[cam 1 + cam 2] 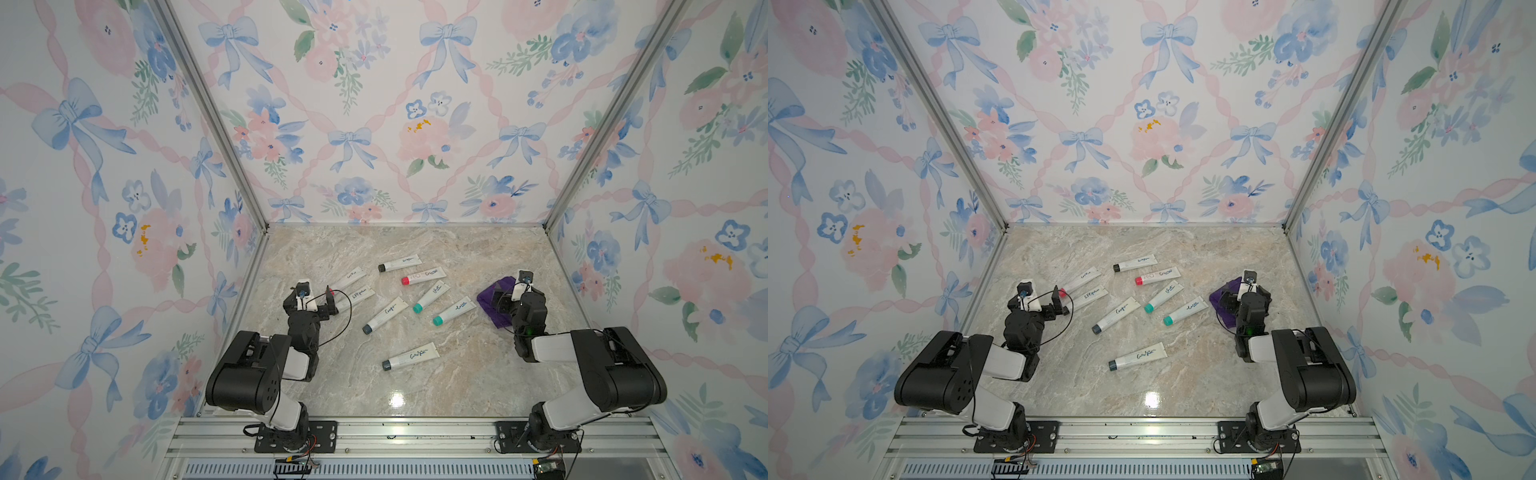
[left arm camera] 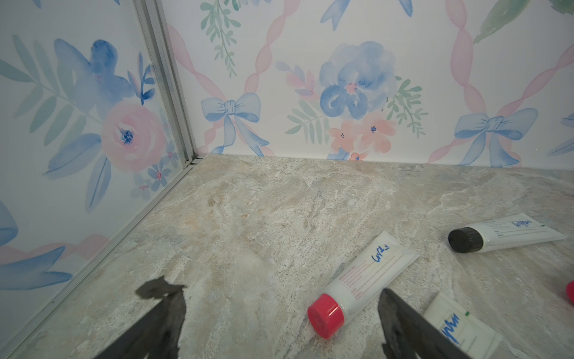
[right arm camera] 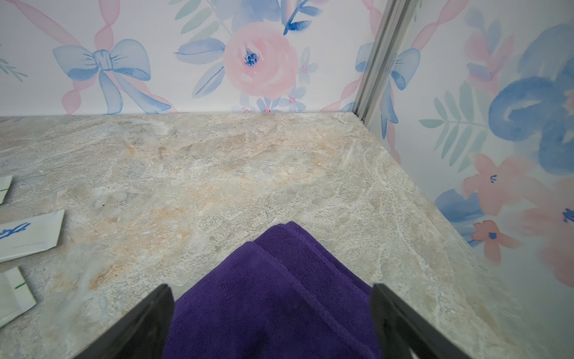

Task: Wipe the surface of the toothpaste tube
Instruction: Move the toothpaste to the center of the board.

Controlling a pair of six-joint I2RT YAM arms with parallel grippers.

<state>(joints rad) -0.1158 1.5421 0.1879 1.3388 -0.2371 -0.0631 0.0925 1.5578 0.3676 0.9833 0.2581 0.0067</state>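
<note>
Well, the left gripper (image 2: 273, 292) sits at about 9 o'clock on the marble table (image 1: 415, 395). Its two black fingers (image 2: 403, 326) are spread wide and hold nothing. The red-cap toothpaste tube (image 2: 363, 279) lies flat right by it. In the left wrist view the red cap shows in the gap between the fingers, close to one of them. I cannot tell if they touch. A second tube (image 2: 459, 329) lies just beside the first, on the outer side of that same finger.

The right gripper (image 3: 271, 288) is at about 3 o'clock, over the purple cloth (image 1: 487, 300). Its fingers are wide apart too. The folded cloth lies flat between them and is not pinched.

Six more tubes lie flat on the table, all apart from each other. The black-cap tube (image 1: 400, 263) is at 12 o'clock. The other red-cap tube (image 1: 424, 276) lies just beside it, on its 6 o'clock side. A green-cap tube (image 1: 432, 296) and another green-cap tube (image 1: 454, 311) lie side by side toward 2 o'clock, between the middle and the cloth. The dark-cap tube (image 1: 385, 316) is near the middle. The last tube (image 1: 410, 357) is at 6 o'clock, well apart from the rest. Every tube has a blue scribble on it.
</note>
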